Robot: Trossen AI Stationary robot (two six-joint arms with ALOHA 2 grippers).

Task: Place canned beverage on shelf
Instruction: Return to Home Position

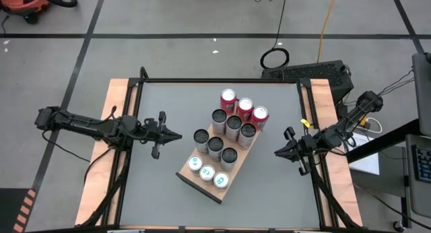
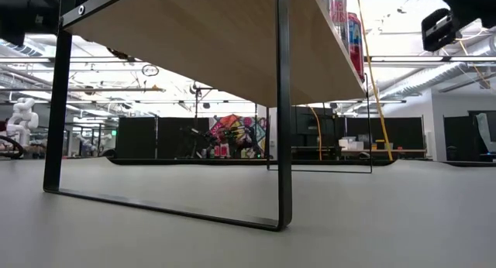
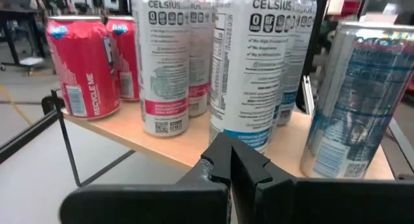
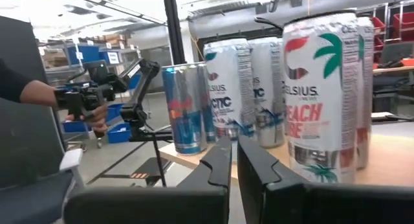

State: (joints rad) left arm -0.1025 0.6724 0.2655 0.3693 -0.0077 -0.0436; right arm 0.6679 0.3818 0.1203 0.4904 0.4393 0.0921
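The shelf [image 1: 185, 173] is a light-brown board on thin black legs [image 2: 284, 105], set slantwise mid-table. On it stand three red cans [image 1: 244, 106] at its far end, several silver Celsius cans [image 1: 215, 145] in the middle and three blue-topped cans [image 1: 207, 171] at its near end. My left gripper [image 1: 176, 135] is shut and empty, just left of the shelf, pointing at the silver cans [image 3: 252, 62]. My right gripper [image 1: 277, 152] is shut and empty, right of the shelf, facing a Celsius can [image 4: 320, 101].
The grey tabletop [image 1: 269, 186] lies bare around the shelf, inside a black frame with wooden side strips [image 1: 108, 125]. In the right wrist view a person's hand [image 4: 77, 104] holds a dark device beyond the table. Cables and a black box [image 1: 303, 71] lie on the floor behind.
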